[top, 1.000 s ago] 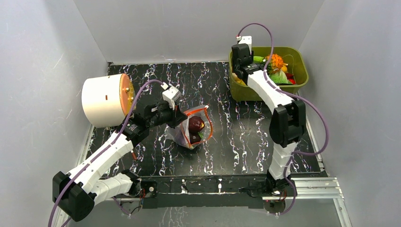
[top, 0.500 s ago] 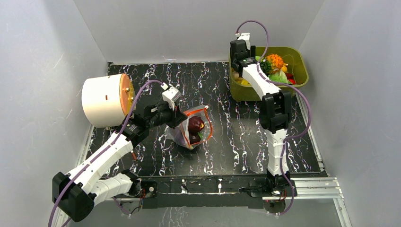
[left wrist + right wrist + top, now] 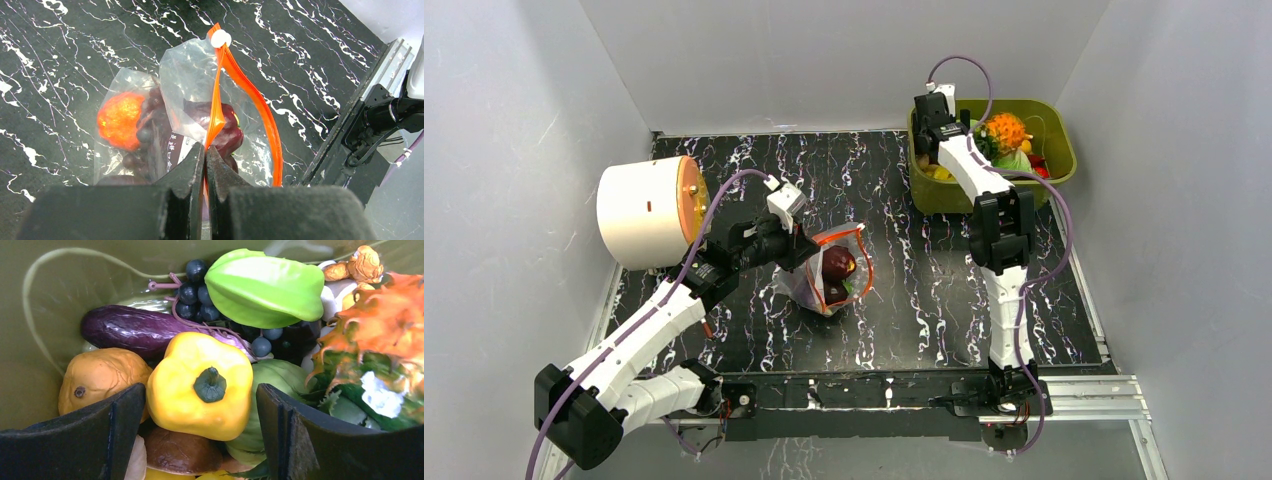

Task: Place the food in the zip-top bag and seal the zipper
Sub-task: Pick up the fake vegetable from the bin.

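Tightly closed with the left gripper [image 3: 205,150] on the zipper [image 3: 217,107], jaws pressed flat together over one lip of the orange-red strip. Holds the mouth of the zip-top bag [image 3: 187,70] gaping, with the strip's other lip bowed away from the pinched one. Through the clear plastic, shows a maroon round fruit [image 3: 227,132] just past the pinch, dark purple grapes [image 3: 145,137] beside it, and an orange-red round piece [image 3: 120,120] deepest in the bag, touching the grapes. Rests with the bag near the middle of the table [image 3: 904,300], a little toward the left edge and clear of the white drum [image 3: 639,212] on its side at that edge. Spread wide with the right gripper [image 3: 200,392], gripping nothing, one jaw on either side of the yellow pepper [image 3: 199,365]; cannot tell whether either jaw touches it. Reaches down into the olive-green bin [image 3: 954,200] at the table's far right corner, well apart from the bag. Around the pepper, packed close in the bin: an orange wrinkled fruit [image 3: 100,380] to its left, a purple eggplant [image 3: 135,330] behind it, a second bunch of dark grapes [image 3: 200,295], a green star fruit [image 3: 265,287] farther back, and a brown piece [image 3: 180,452] underneath.
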Controlling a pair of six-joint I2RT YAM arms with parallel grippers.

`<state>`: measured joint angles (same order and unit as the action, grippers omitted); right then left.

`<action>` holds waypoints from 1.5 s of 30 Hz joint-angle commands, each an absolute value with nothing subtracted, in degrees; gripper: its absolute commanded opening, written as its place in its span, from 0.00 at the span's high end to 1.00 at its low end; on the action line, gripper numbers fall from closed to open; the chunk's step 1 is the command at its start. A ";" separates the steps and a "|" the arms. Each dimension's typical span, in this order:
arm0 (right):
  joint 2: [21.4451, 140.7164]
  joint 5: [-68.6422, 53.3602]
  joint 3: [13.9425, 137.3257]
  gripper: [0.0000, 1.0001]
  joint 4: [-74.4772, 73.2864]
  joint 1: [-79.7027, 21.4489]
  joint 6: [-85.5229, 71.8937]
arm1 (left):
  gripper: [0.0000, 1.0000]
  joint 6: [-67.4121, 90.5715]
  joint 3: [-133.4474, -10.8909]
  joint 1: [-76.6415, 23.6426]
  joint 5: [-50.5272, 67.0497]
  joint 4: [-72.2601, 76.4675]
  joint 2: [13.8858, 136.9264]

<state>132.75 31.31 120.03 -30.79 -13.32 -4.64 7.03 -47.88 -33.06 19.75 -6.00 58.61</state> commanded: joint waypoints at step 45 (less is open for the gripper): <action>113.67 21.93 114.59 0.59 -30.16 -12.10 -8.14 | 1.00 9.63 -47.27 -32.76 18.53 -2.54 56.74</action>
